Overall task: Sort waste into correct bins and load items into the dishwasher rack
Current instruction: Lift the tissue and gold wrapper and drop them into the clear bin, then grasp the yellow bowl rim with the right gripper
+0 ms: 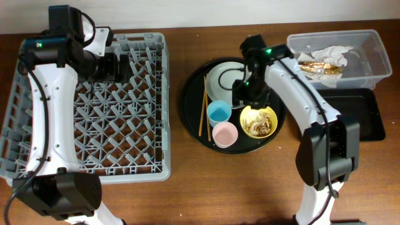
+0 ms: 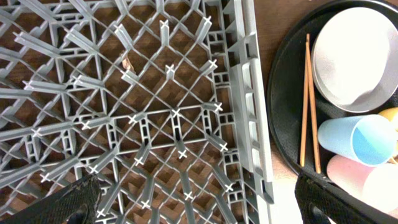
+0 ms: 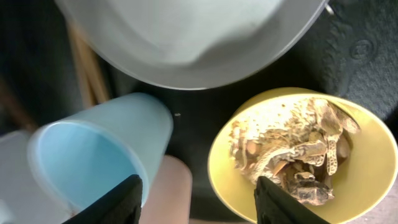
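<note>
1. Shiny gold-brown crumpled wrapper (image 3: 292,149): it lies with white tissue in the clear plastic bin, to the right of the large round black tray (image 1: 194,106). I judge it light, crackly and slippery, so I would pinch a raised fold.
2. Right gripper (image 3: 196,184): fingers spread and empty, above the yellow bowl's left rim. The food scraps lie just to its right.
3. Left gripper (image 2: 196,186): fingers spread and empty, over the square grey plastic dishwasher rack (image 1: 150,50).

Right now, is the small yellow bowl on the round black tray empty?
No, the yellow bowl holds tan and brown food scraps.
</note>
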Motion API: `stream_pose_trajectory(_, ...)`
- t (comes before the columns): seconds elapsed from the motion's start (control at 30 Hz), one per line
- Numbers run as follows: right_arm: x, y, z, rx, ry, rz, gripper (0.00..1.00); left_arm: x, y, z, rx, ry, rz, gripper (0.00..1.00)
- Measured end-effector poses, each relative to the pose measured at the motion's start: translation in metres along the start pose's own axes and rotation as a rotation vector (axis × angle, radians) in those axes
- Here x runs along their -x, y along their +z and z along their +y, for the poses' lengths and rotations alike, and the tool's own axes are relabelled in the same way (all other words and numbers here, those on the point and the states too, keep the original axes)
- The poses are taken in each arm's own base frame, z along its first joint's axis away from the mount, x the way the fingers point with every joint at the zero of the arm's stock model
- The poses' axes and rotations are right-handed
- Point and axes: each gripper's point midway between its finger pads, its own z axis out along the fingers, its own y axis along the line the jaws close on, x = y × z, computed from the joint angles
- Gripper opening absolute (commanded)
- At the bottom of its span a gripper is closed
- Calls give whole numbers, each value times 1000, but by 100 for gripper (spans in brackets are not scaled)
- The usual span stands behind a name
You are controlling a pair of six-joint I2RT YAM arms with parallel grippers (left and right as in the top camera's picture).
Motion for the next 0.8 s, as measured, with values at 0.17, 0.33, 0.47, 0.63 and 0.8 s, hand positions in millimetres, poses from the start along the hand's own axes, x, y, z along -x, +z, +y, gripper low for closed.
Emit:
stream_pose_trajectory(0.17,-4,28,-16,-88,42,-15,45,0,0,0,0,0,-1,99)
stream_pose_trajectory(0.33,-12,54,-27,-113,37,-8,39,0,0,0,0,0,0,99)
stream_pose_trajectory(0.47,-14,60,-30,-118,21,-5,19,0,0,0,0,0,0,99)
stream_pose_trajectory(0.63,-15,60,-32,-129,3,-4,4,0,0,0,0,0,0,99)
stream_pose_trajectory(0.8,-23,54,-35,-148,-8,35,4,0,0,0,0,0,0,99)
